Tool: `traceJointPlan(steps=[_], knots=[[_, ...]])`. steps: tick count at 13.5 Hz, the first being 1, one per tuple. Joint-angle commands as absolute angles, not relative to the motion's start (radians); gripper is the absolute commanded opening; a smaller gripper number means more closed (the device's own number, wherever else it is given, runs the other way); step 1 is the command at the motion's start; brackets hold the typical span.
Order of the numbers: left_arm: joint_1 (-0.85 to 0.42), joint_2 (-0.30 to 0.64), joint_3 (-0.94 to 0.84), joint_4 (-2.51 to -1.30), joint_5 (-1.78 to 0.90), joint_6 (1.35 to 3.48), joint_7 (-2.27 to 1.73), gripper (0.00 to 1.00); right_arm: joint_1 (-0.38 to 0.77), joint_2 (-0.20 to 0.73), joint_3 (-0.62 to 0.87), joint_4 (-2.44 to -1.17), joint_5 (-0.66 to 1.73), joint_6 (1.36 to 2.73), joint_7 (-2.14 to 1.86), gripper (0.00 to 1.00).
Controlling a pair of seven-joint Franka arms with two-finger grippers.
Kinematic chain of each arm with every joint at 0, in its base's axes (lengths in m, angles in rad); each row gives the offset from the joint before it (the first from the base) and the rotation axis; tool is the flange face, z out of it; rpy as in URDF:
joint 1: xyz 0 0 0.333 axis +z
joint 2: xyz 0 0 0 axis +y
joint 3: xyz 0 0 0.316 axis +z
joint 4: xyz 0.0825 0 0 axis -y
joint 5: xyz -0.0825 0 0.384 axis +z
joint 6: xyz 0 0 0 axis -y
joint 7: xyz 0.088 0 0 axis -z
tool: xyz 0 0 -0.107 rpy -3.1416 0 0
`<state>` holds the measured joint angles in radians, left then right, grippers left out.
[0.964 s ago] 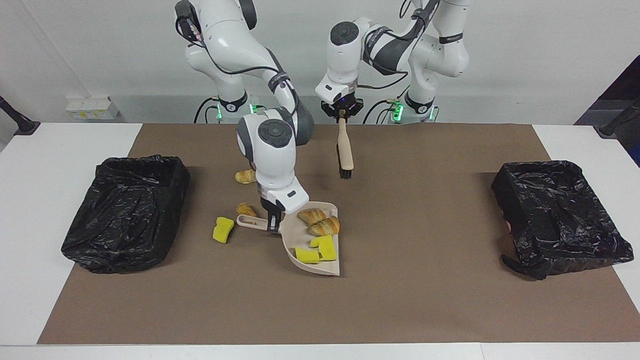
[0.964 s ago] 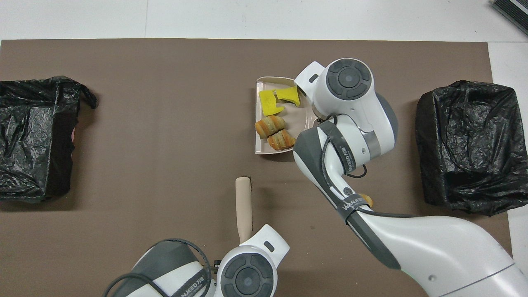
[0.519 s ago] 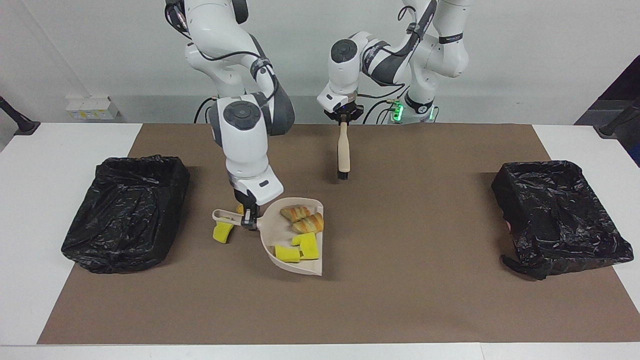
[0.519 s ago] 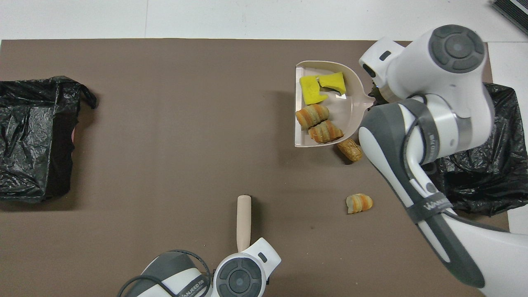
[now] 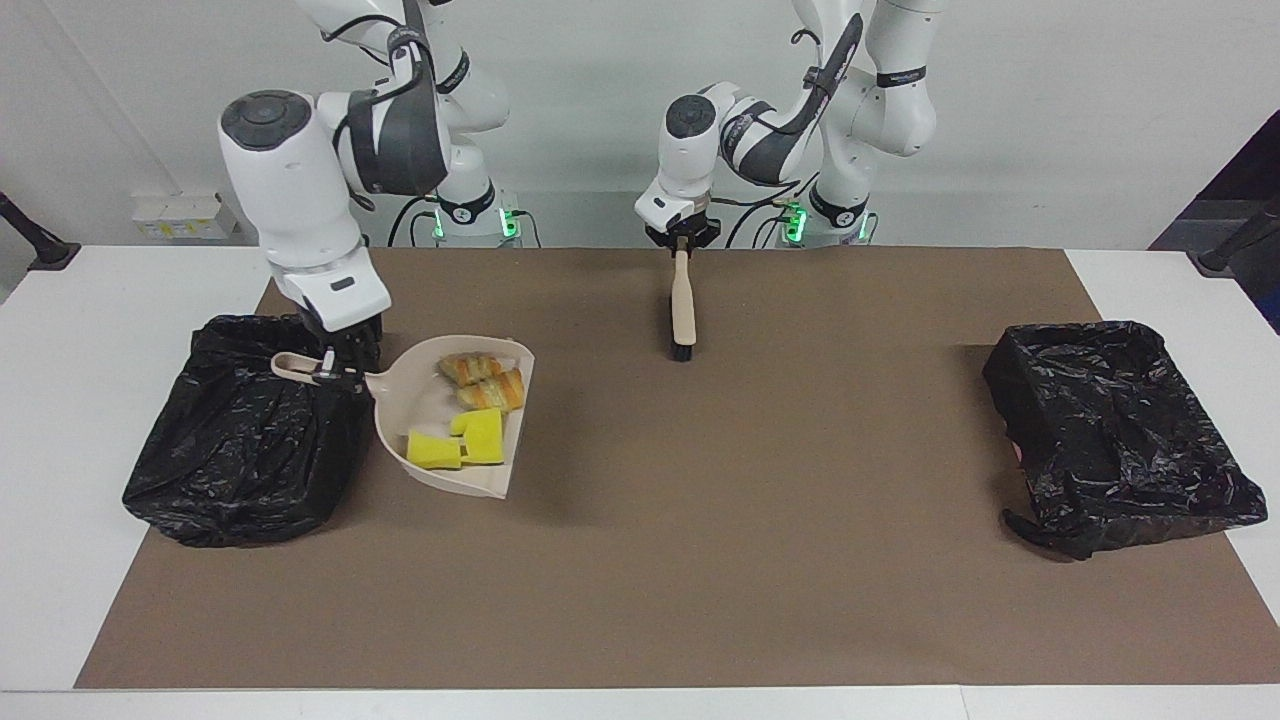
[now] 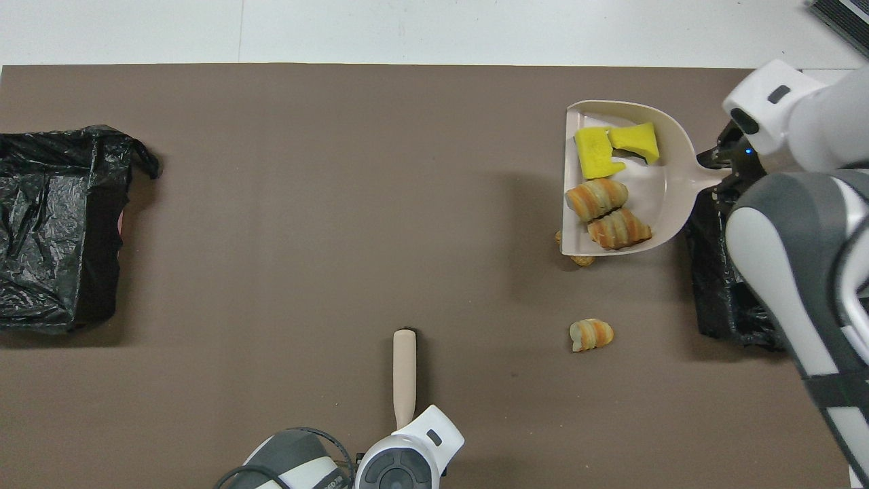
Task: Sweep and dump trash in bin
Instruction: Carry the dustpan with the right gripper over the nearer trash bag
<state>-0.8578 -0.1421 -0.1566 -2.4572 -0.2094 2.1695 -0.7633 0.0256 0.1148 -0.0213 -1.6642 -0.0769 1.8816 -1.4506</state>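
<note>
Over bin (image 5: 250, 430), right gripper (image 5: 335, 368) clamps dustpan (image 5: 450, 470) w/ trash (image 5: 480, 382), left gripper (image 5: 681, 243) clamps brush (image 5: 683, 305), no legible text

A brown rectangular mat (image 5: 700, 560) covers the white table (image 5: 70, 330) (its edges bare at both ends); a small white box (image 5: 180, 215) sits by the wall.
</note>
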Motion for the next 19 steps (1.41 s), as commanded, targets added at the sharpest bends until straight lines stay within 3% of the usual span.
traceJointPlan(steps=[1,2,4,10,14,19], knots=[[-0.874,-0.17,-0.14,-2.49,-0.221,2.191,-0.762,0.82,-0.085,0.019,-0.008,-1.769,-0.019,1.881,-1.586,0.0],[-0.873,-0.169,-0.138,-2.485,-0.221,2.18,-0.761,1.0,-0.127,0.014,-0.008,-1.776,-0.014,1.879,-1.636,0.0],[-0.862,-0.167,-0.135,-2.465,-0.219,2.177,-0.761,1.0,-0.193,-0.004,-0.012,-1.805,-0.014,1.891,-1.73,0.0],[-0.677,-0.153,-0.132,-2.33,-0.128,2.132,-0.736,1.0,-0.412,-0.038,-0.02,-1.838,-0.057,1.937,-1.934,0.0],[-0.549,-0.16,-0.13,-2.237,-0.1,2.077,-0.628,1.0,-0.485,-0.07,-0.021,-1.902,-0.158,2.087,-1.945,0.0],[-0.387,-0.163,-0.129,-2.146,-0.063,1.997,-0.464,1.0,-0.474,-0.077,-0.02,-1.948,-0.351,2.197,-1.849,0.0]])
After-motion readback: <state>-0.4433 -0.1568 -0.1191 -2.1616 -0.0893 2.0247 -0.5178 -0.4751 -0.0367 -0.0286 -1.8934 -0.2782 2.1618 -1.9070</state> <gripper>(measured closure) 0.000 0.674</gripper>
